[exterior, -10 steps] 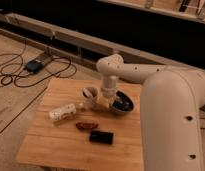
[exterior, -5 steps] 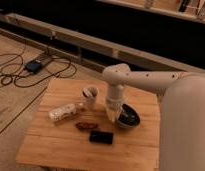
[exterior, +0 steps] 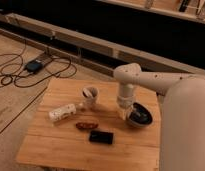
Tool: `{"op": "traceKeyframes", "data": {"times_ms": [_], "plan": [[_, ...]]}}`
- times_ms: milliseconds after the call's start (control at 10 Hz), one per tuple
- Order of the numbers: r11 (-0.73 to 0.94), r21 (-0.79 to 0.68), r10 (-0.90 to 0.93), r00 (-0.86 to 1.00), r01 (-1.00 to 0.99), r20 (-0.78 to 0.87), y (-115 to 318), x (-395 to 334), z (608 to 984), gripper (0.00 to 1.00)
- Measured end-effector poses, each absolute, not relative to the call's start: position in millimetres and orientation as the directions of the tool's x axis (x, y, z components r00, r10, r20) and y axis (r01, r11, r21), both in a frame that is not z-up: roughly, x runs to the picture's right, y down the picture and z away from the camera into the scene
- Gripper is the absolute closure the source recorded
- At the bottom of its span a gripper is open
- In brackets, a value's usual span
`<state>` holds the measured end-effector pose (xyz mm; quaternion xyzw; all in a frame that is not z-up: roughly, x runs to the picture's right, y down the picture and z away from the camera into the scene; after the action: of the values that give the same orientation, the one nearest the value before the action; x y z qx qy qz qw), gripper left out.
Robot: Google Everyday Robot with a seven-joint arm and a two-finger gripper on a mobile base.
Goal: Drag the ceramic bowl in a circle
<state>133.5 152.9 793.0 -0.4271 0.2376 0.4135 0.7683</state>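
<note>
The ceramic bowl [exterior: 141, 116] is dark, round and shallow with a greyish outer side. It sits on the right part of the wooden table [exterior: 56, 150]. My gripper [exterior: 127, 112] hangs down from the white arm [exterior: 146, 80] and meets the bowl at its left rim. The arm's wrist hides the contact point. A white mug [exterior: 89, 96] with a dark inside stands to the left of the bowl, apart from it.
A white can [exterior: 62, 112] lies on its side at the table's left. A small brown item [exterior: 87, 125] and a flat black object [exterior: 101, 136] lie near the front middle. Cables and a dark box [exterior: 33, 65] lie on the floor at the back left.
The bowl has slid with the gripper from beside the mug toward the front, then to the right. The mug and the other items have stayed put.
</note>
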Motion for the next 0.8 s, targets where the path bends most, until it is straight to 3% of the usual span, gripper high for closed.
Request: {"op": "traceKeyframes", "data": {"times_ms": [400, 700, 800], "plan": [[0.321, -0.433, 0.502, 0.539, -0.842, -0.676, 121.9, 128.1, 821.4, 0.99], [0.336, -0.454, 0.523, 0.564, -0.825, -0.639, 113.9, 120.7, 824.4, 0.79], [0.337, -0.454, 0.522, 0.565, -0.825, -0.639, 113.9, 120.5, 824.5, 0.79]]}}
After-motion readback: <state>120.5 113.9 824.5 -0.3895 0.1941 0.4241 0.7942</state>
